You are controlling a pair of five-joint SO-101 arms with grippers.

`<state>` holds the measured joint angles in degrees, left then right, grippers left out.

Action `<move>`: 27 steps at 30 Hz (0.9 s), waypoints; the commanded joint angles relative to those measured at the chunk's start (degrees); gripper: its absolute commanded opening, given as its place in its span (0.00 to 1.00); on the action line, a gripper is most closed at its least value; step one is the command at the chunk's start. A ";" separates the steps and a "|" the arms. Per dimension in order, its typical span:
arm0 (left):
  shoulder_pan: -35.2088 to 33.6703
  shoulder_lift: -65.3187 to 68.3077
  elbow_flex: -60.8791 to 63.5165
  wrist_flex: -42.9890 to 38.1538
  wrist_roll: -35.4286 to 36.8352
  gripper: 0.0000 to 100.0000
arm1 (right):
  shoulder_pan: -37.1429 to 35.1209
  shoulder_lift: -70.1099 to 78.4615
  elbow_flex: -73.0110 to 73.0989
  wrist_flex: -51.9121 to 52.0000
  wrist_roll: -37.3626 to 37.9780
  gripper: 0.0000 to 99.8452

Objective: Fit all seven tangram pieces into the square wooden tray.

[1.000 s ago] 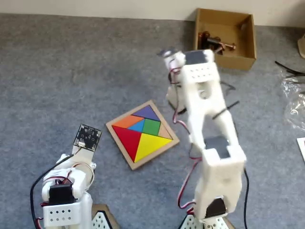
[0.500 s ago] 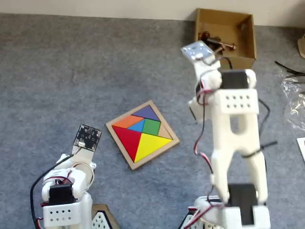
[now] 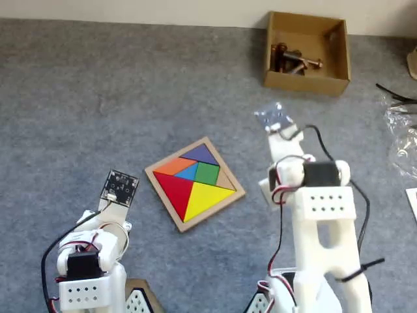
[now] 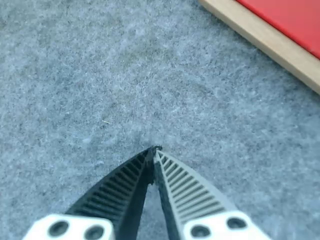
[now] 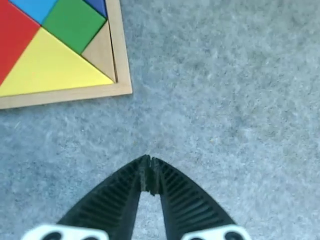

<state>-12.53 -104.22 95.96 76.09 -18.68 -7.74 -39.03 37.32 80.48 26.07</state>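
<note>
Tray (image 4: 260, 32) — cropped in left wrist view; box (image 3: 303, 83) contents indistinct

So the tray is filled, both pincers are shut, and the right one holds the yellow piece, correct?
No. The right pincer is shut but empty, over carpet; the right wrist view shows the yellow piece lying in the tray. The rest stands.
</note>
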 commanded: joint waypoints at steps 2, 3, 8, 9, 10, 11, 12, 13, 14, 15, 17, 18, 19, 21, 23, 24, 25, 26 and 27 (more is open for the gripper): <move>-0.22 -0.48 1.19 0.44 0.62 0.01 | 0.75 -4.97 4.44 -2.51 -0.26 0.00; -0.22 -0.48 1.19 0.44 0.62 0.01 | 0.75 -5.76 5.67 -3.12 -0.26 0.00; -0.22 -0.48 1.19 0.44 0.62 0.01 | 4.26 -10.07 12.97 -7.69 -0.18 0.00; -0.22 -0.48 1.19 0.44 0.62 0.01 | 4.70 -10.86 14.73 -8.48 -0.09 0.00; -0.22 -0.48 1.19 0.44 0.62 0.01 | 4.88 -11.74 16.48 -9.27 0.35 0.00; -0.22 -0.48 1.19 0.44 0.62 0.01 | 4.97 -12.62 18.51 -9.98 1.41 0.00; -0.22 -0.48 1.19 0.44 0.62 0.01 | 5.05 -13.49 20.62 -10.68 2.11 0.00; -0.22 -0.48 1.19 0.44 0.62 0.01 | 5.05 -14.37 22.55 -11.56 2.55 0.00; -0.22 -0.48 1.19 0.44 0.62 0.01 | 5.05 -15.34 24.40 -12.62 2.73 0.00; -0.22 -0.48 1.19 0.44 0.62 0.01 | 5.05 -16.40 26.33 -13.58 2.81 0.00; -0.22 -0.48 1.19 0.44 0.62 0.01 | 5.05 -18.33 29.67 -15.25 2.64 0.00; -0.22 -0.48 1.19 0.44 0.62 0.01 | 5.05 -19.21 31.16 -15.87 2.64 0.00; -0.22 -0.48 1.19 0.44 0.62 0.01 | 5.05 -20.09 32.48 -16.40 2.64 0.00; -0.22 -0.48 1.19 0.44 0.62 0.01 | 5.05 -21.67 34.68 -16.66 2.64 0.00; -0.22 -0.48 1.19 0.44 0.62 0.01 | 5.05 -23.25 36.35 -16.57 2.64 0.00; -0.22 -0.48 1.19 0.44 0.62 0.01 | 5.05 -24.04 37.05 -16.57 2.64 0.00; -0.22 -0.48 1.19 0.44 0.62 0.01 | 5.05 -24.92 37.76 -16.48 2.64 0.00; -0.22 -0.48 1.19 0.44 0.62 0.01 | 5.05 -25.71 38.55 -16.48 2.64 0.00; -0.22 -0.48 1.19 0.44 0.62 0.01 | 5.05 -26.51 39.08 -16.48 2.64 0.00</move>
<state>-12.53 -104.22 95.96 76.09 -18.68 -3.25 -62.68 76.18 65.01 28.09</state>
